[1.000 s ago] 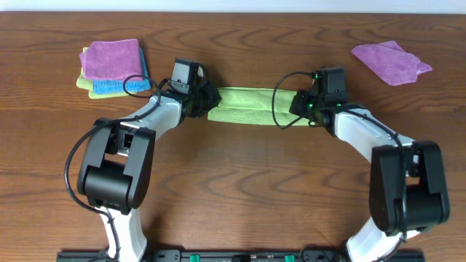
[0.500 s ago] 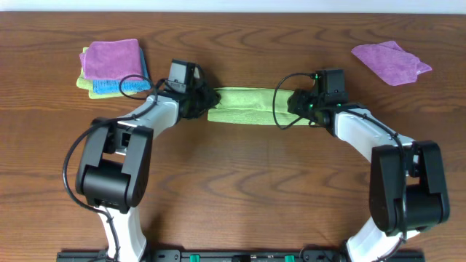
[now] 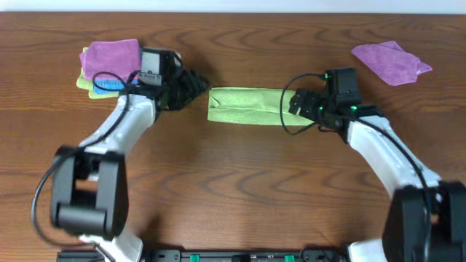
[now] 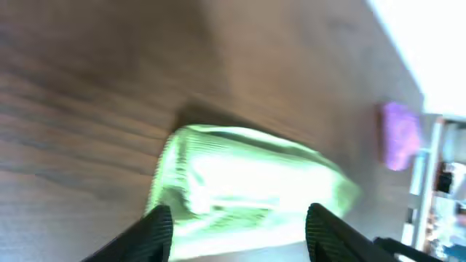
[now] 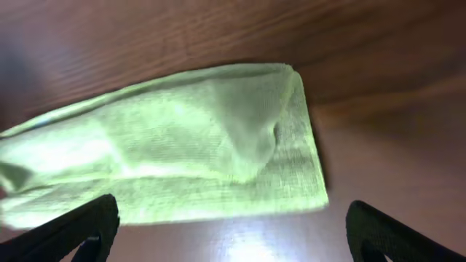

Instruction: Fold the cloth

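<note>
Several cloths (image 3: 246, 106), one a folded strip, were recorded on the table (image 3: 233, 189). Soft, light, limp handling was judged; end corners were preferred for pinching. The left gripper (image 4: 239, 223) and right gripper (image 5: 229, 227) were seen spread, empty.

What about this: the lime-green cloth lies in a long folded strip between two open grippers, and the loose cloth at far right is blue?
No: the overhead view shows that loose cloth is purple, not blue. The lime-green cloth does lie in a long folded strip between the open left gripper and right gripper.
</note>
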{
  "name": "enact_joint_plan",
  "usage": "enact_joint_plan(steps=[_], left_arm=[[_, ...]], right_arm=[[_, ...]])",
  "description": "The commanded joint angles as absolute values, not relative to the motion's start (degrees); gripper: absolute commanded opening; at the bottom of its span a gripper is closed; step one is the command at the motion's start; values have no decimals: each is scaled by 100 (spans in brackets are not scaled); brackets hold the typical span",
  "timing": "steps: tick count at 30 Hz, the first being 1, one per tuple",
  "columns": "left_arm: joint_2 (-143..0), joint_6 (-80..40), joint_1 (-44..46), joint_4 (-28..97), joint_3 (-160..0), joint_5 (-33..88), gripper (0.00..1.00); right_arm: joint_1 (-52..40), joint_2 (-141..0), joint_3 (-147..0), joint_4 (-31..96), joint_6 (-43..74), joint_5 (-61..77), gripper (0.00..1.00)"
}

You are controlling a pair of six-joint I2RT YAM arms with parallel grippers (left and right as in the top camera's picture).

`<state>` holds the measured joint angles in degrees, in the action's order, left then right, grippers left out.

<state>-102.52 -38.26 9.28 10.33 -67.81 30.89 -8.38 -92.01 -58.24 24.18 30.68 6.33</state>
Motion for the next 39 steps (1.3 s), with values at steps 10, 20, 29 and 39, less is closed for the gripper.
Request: enact_joint_plan(steps=[10,20,29,39], left_arm=[[-10551,-4150,1562,484,-6919,2709,6],[-11397,-4659,1669,117,-6960,2672,6],[-11778,-4779,1804,128,-6960,2670,6],[-11885,-4602,1804,471,-6960,2615,6]], right_arm=[[-816,-8626,-5909,3258,4027,945,99],[-816,-8774,-5909,3253,4425,904,99],[-816,-9557,-5909,3212,4788,928,99],[-816,-9985,-5909,2652,4886,720,99]])
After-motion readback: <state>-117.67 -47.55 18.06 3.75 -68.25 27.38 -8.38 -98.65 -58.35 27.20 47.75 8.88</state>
